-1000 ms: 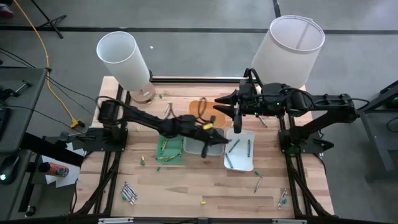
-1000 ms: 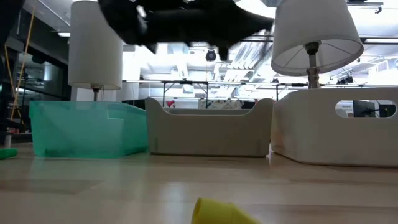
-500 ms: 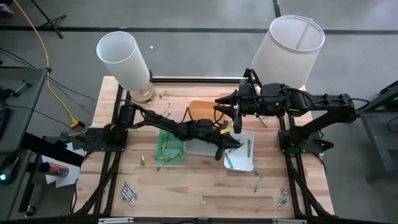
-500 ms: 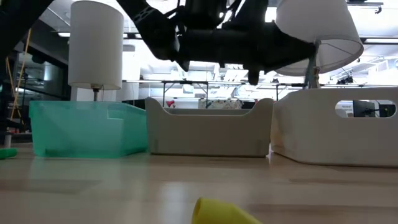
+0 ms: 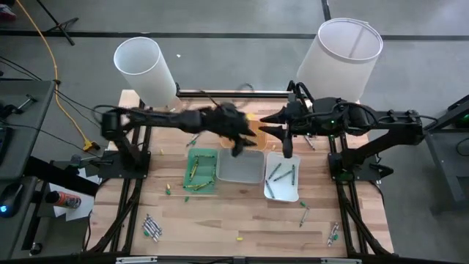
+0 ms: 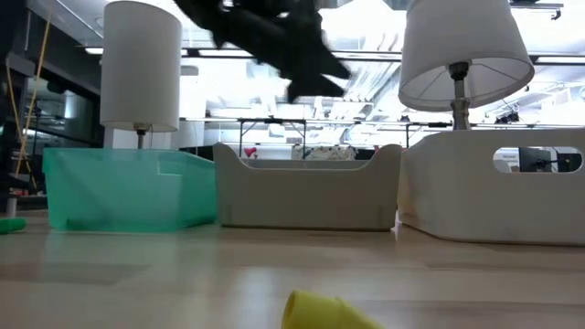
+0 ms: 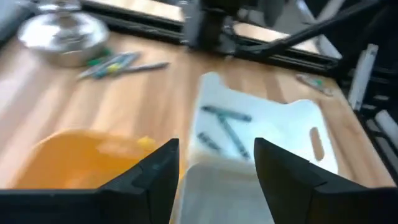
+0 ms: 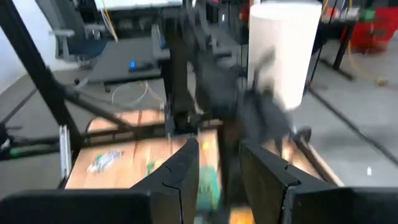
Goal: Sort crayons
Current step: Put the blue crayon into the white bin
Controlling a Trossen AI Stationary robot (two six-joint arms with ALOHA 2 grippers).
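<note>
Left gripper (image 7: 214, 171) has sprung open, empty, and pulled back toward the orange tray (image 5: 245, 126); crayon presumably dropped, next pick pending

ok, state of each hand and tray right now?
left hand: open, empty, above the orange tray
right hand: partly open, above the white tray
green tray: holds crayons
white tray: holds dark crayons
grey tray: looks empty

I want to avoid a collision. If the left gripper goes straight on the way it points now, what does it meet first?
Probably the white tray holding dark teal crayons. The left gripper stands open, with the grey tray just beneath it and the white one ahead. Depth is unclear, so it could pass above.
</note>
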